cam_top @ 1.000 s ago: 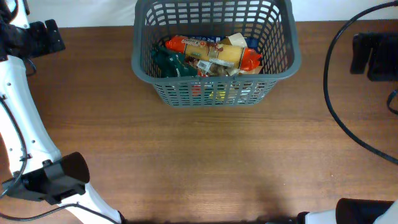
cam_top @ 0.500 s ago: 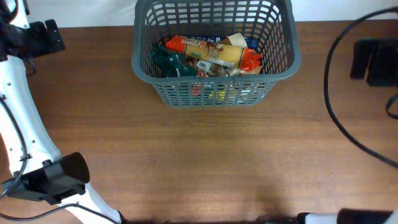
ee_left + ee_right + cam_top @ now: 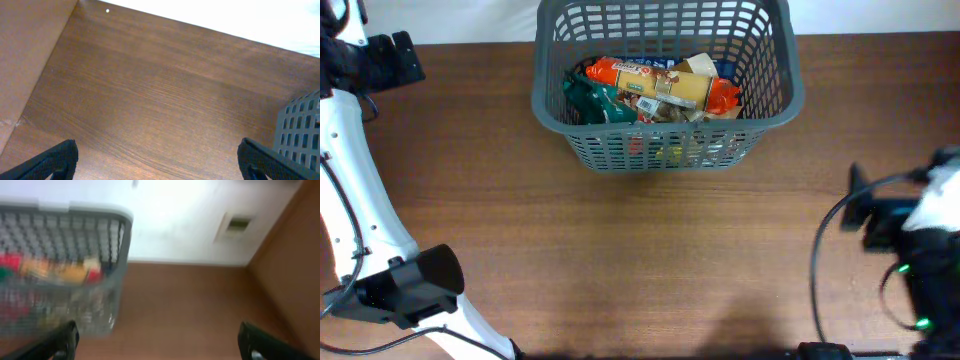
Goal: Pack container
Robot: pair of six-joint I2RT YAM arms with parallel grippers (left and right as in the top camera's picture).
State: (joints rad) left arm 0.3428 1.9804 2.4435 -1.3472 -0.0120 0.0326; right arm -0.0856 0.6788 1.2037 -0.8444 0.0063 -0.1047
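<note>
Overhead view: bright, even light from above. The grain of the table [image 3: 650,260] is sharp. A soft, short shadow lies at the near wall of the container [image 3: 665,150]. The white backdrop along the top edge is clipped. The right arm [image 3: 920,230] is smeared and its outline is unreadable.

Left wrist view: the grain is crisp and the white strip at top right is overexposed. The fingertips [image 3: 55,160] of the left gripper [image 3: 157,161] are dark and soft-edged.

Right wrist view: the whole frame is blurred. The wall is blown out, and the container's contents are only colour smudges.

The left arm [image 3: 342,120] is white with black joints; the blurred right arm [image 3: 930,212] has a black cable [image 3: 817,262].
</note>
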